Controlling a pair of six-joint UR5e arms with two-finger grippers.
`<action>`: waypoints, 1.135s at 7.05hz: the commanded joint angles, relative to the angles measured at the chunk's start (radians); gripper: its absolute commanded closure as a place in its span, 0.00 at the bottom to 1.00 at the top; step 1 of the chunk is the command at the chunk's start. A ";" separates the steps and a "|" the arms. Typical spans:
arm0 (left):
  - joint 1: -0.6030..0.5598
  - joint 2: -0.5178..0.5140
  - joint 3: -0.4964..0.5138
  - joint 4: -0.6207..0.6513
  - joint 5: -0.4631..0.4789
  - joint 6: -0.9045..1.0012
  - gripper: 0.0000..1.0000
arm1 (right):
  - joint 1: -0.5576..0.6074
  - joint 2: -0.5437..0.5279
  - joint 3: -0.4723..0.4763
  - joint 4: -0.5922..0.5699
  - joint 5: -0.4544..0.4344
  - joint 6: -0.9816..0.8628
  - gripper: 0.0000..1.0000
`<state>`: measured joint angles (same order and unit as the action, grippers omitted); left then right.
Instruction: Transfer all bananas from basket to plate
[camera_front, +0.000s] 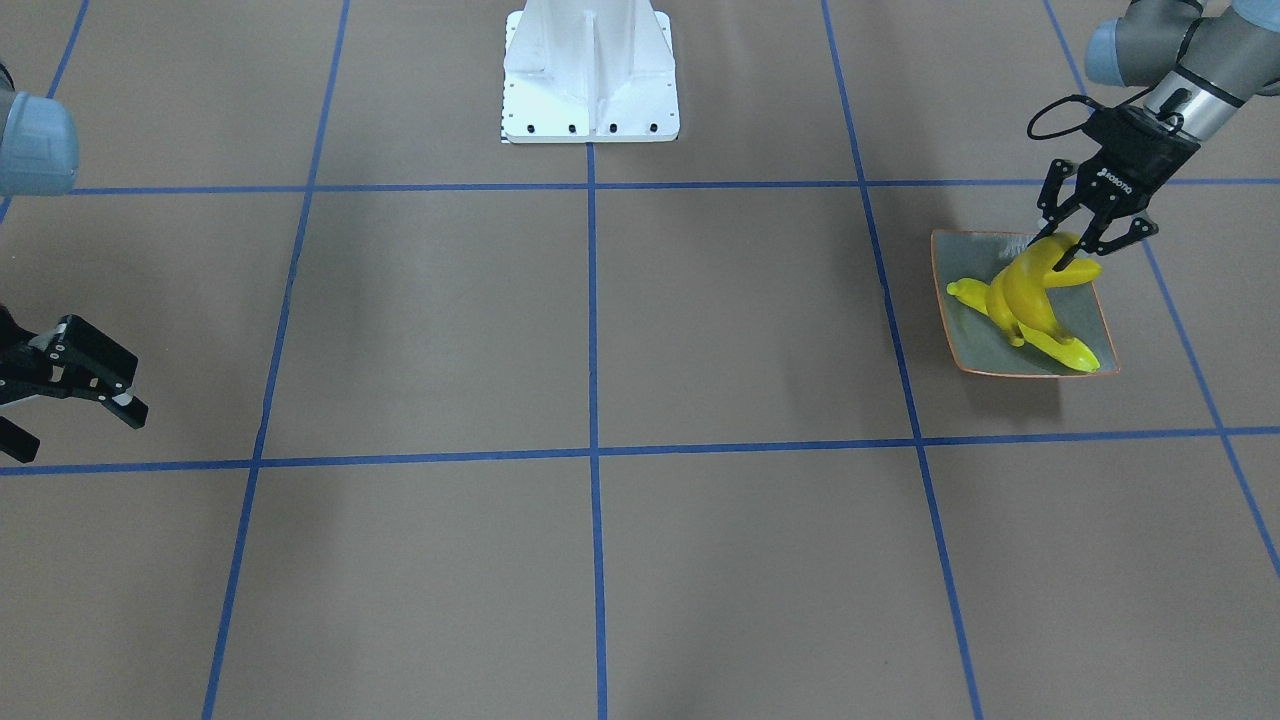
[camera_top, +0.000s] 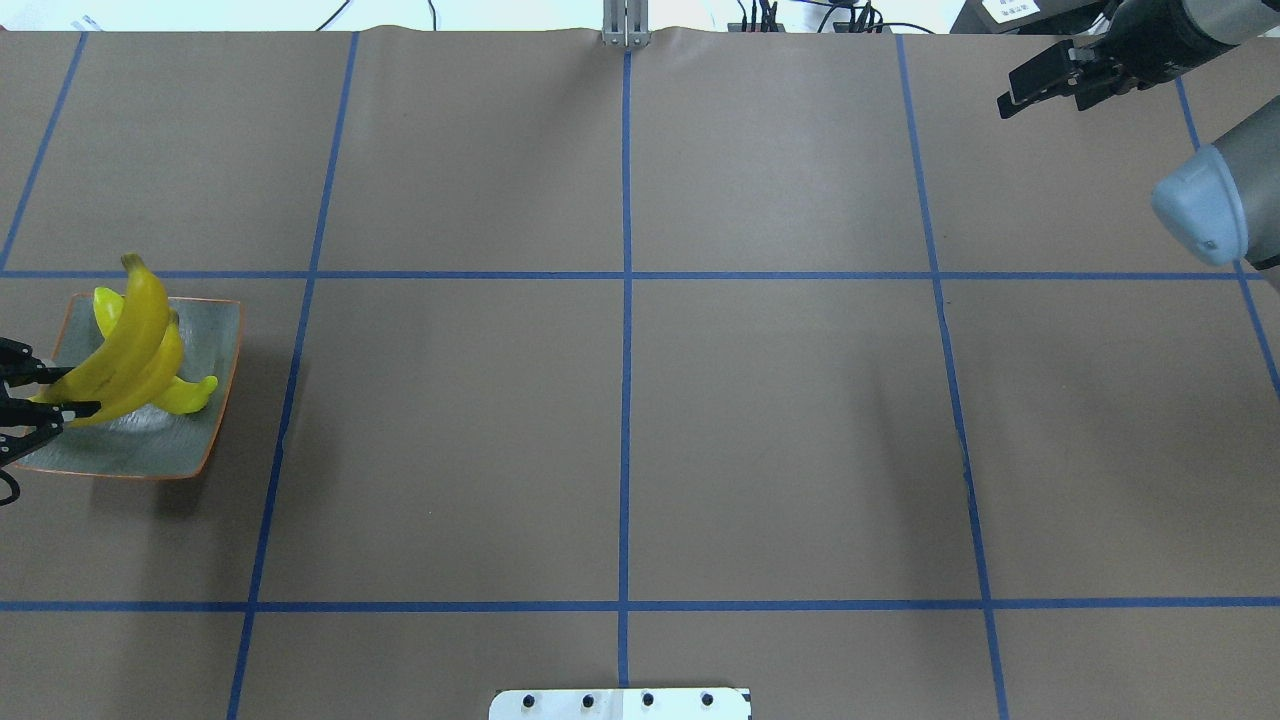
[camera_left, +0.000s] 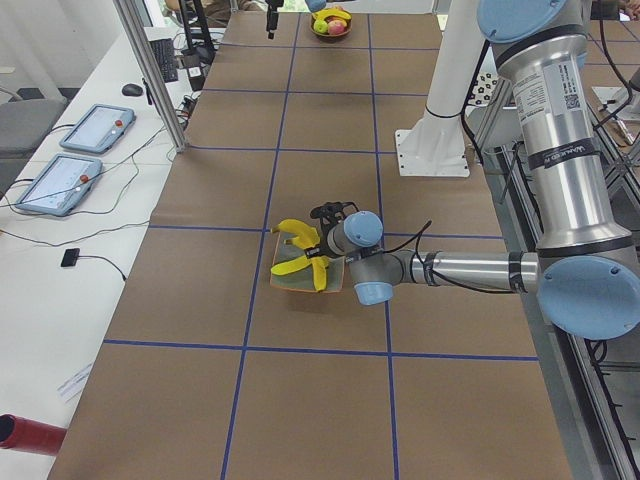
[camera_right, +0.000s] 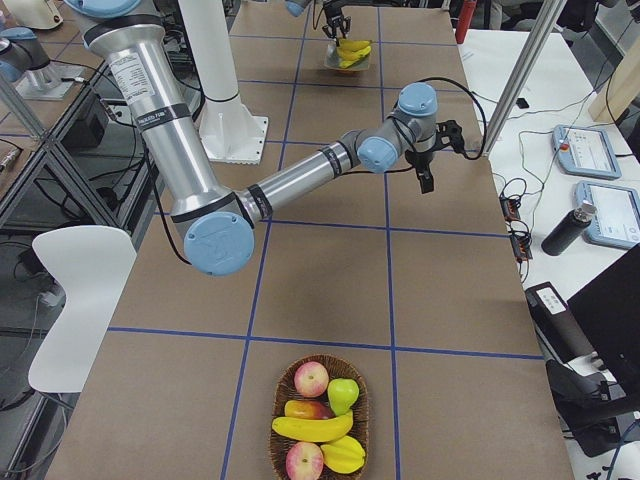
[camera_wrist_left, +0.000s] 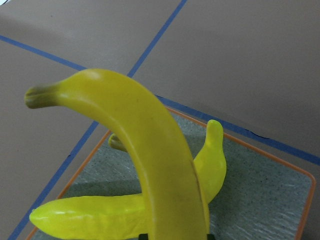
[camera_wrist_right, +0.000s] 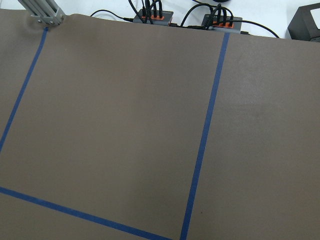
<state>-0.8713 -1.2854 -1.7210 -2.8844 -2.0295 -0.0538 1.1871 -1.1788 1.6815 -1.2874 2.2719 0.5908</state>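
Bananas gather on the plate (camera_top: 130, 447) at the robot's left end of the table (camera_front: 700, 330), a brown surface crossed by blue tape lines (camera_front: 592, 330). The plate is square and shallow, with a glossy grey-green face and a thin orange rim.

The left gripper (camera_top: 80, 390) has its fingers closed on one end of the held banana (camera_wrist_left: 165, 155), a smooth, deep-yellow, strongly curved fruit with a stubby brownish-green stem. It arches over the plate, and in the overhead view its stem tip pokes past the far rim. Whether it rests on the fruit beneath or hangs just clear cannot be told.

A second banana (camera_top: 168, 358) of the same deep yellow lies directly under it, following the same curve. A paler banana (camera_wrist_left: 85, 217), lemon-toned with a greenish tinge, lies flat in the dish and crosses beneath both.

A basket (camera_right: 320, 360) stands at the opposite end of the table, well apart from the plate. It holds a fourth banana (camera_right: 313, 428) among apples (camera_right: 311, 378).

The right gripper (camera_front: 88, 432) hangs above bare table with its fingers spread wide, holding nothing.
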 joint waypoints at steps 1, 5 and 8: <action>0.032 0.003 0.001 -0.004 0.006 0.002 0.82 | 0.000 -0.005 0.000 0.002 -0.002 0.001 0.00; 0.044 0.024 0.020 -0.004 0.006 0.046 0.78 | 0.000 -0.005 0.004 0.003 -0.003 0.012 0.00; 0.051 0.024 0.050 -0.006 0.028 0.081 0.78 | 0.000 -0.005 0.004 0.003 -0.003 0.012 0.00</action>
<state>-0.8257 -1.2611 -1.6798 -2.8895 -2.0105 0.0176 1.1862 -1.1842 1.6858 -1.2840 2.2688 0.6027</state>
